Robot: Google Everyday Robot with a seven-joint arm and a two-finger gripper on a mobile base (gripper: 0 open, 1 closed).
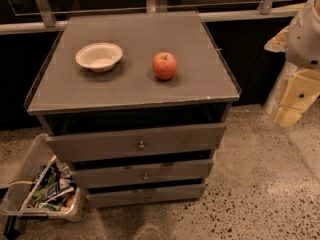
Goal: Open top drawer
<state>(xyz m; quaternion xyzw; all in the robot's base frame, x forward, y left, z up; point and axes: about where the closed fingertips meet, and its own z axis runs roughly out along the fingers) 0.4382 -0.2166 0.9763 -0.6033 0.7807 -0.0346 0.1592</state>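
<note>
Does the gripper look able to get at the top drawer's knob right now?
Probably yes: the gripper hangs right of the cabinet, apart from it, and nothing stands in front of the top drawer or its knob.

top drawer (95,145): matt grey-brown wood, metal knob (141,145) | cabinet top (135,84): smooth, slight sheen | apple (164,66): glossy | floor (250,184): speckled stone | gripper (295,104) at right edge: matt cream plastic
</note>
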